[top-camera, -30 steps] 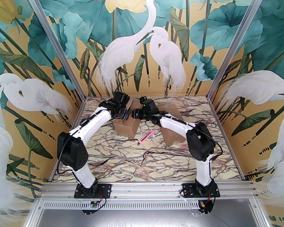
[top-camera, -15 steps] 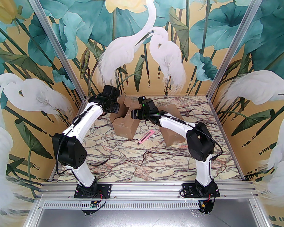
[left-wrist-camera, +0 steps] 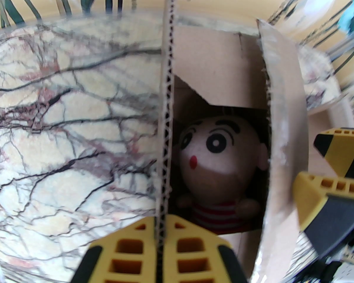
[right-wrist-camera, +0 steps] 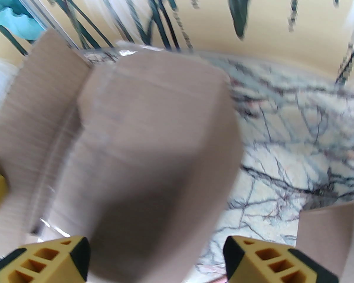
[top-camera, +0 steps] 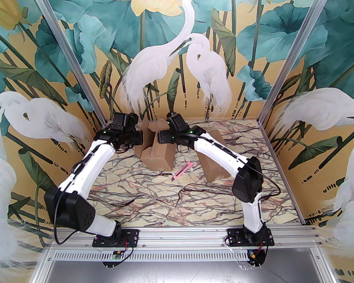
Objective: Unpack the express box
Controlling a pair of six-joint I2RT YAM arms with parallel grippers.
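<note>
The brown cardboard express box (top-camera: 157,156) stands at the middle back of the table with its top flaps raised. My left gripper (top-camera: 139,137) is shut on the edge of the left flap (left-wrist-camera: 166,122), its yellow fingers (left-wrist-camera: 126,246) pinching the corrugated edge. Inside the box sits a plush doll (left-wrist-camera: 219,155) with a cartoon face and a red-striped shirt. My right gripper (top-camera: 160,136) is open at the right flap (right-wrist-camera: 153,158), which lies blurred between its spread fingers (right-wrist-camera: 265,261). The right gripper's fingers (left-wrist-camera: 327,175) also appear at the right of the left wrist view.
A second closed cardboard box (top-camera: 214,165) stands to the right, partly under my right arm. A pink utility knife (top-camera: 183,169) lies on the marble table (top-camera: 177,199) between the two boxes. The back wall is close behind the open box.
My left gripper closed on the left flap and the arm drew back to the left, pulling the flap outward. My right gripper opened wider and shifted up and left.
</note>
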